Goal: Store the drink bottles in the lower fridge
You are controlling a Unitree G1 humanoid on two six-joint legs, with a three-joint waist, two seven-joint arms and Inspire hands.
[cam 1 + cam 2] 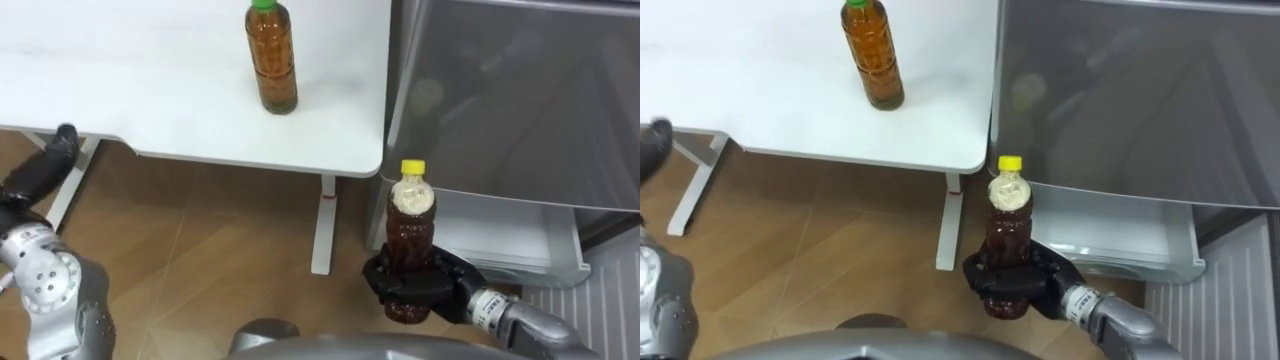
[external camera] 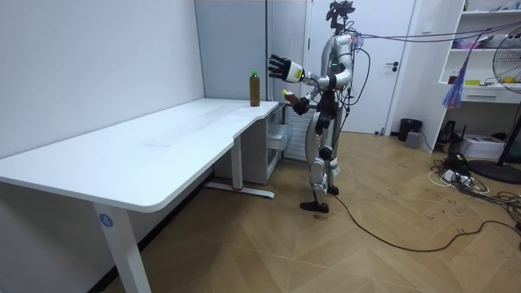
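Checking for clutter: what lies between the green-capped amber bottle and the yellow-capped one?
Only bare white tabletop, its edge, then wooden floor; left eye view shows it.

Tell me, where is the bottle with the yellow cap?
The yellow-capped bottle stands upright in the right robot hand, low in the eye views, in front of the fridge, beside the corner of the white table.

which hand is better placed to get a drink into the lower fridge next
Right. The right hand is curled round the yellow-capped brown drink bottle, directly beside the open white lower fridge drawer. The left hand is open and empty, out by the edge of the white table, away from the fridge.
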